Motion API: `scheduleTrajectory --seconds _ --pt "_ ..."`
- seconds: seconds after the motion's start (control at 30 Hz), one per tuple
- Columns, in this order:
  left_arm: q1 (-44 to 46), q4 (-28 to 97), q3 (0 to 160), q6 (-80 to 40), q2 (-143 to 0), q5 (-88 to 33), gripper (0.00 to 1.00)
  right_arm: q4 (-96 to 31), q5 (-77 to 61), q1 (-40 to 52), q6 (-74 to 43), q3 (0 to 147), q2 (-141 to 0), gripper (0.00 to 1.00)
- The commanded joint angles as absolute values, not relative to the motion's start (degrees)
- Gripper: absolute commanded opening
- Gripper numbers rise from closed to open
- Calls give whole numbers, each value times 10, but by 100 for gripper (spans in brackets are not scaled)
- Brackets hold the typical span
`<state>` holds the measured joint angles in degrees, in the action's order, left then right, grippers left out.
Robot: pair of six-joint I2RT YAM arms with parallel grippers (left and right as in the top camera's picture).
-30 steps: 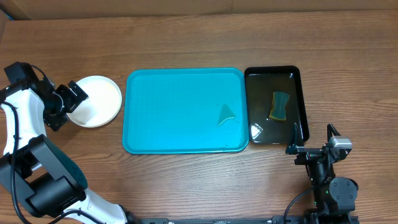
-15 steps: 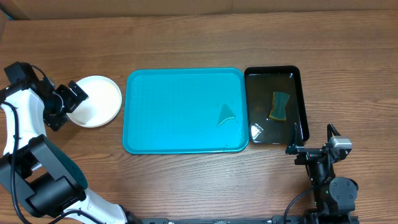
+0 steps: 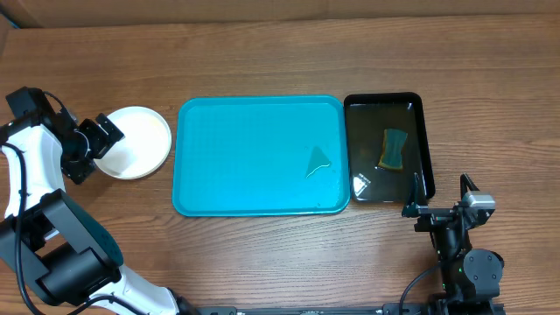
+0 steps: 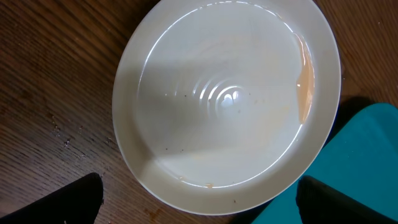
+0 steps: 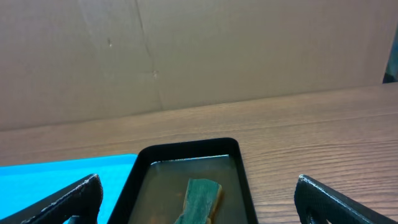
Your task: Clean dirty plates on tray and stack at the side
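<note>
The left pincer [image 3: 96, 149] has its dark fingers spread wide and holds nothing. Directly in front of it a round white plate [image 4: 227, 99] lies flat on the brown wood-grain surface [image 3: 262, 52], its near rim reaching in between the fingertips. The plate is glossy, with ring-shaped glints at its centre, a few dark specks and a thin orange-brown smear [image 4: 305, 87] along one side of the rim. Beyond the plate lies the tray [image 3: 245, 149], a smooth turquoise plastic rectangle with rounded corners and a raised rim, just beside the plate but apart from it. The right pincer [image 3: 440, 188] is also spread wide and holds nothing. Straight ahead of it lies a narrower glossy black tray [image 5: 140, 171] of murky water with a green oblong sponge [image 5: 199, 196] in it. The turquoise tray is ahead to its left, flat brown cardboard [image 5: 186, 50] behind.
</note>
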<state>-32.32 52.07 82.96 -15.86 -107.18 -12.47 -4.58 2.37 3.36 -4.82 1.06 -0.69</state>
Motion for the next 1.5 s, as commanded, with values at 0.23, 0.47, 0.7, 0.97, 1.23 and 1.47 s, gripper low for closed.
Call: scheduleTrajectory --seconds 0.23,0.47,0.7,0.97,1.23,1.47 --pt "-274 520 826 -143 -891 -130 100 -45 29 30 -45 4 -2 100" --pt "-178 520 826 -143 -703 -130 100 -45 29 30 -45 4 -2 100" --pt "-29 525 826 -143 -563 -130 100 -45 29 30 -44 4 -2 100" --pt "24 573 826 -143 -454 -100 100 -45 29 30 -45 4 -2 100" --pt "24 654 762 -143 -356 -38 100 -45 29 30 -45 4 -2 100" --pt "22 679 592 -114 -242 27 100 -45 29 30 -44 4 -2 100"
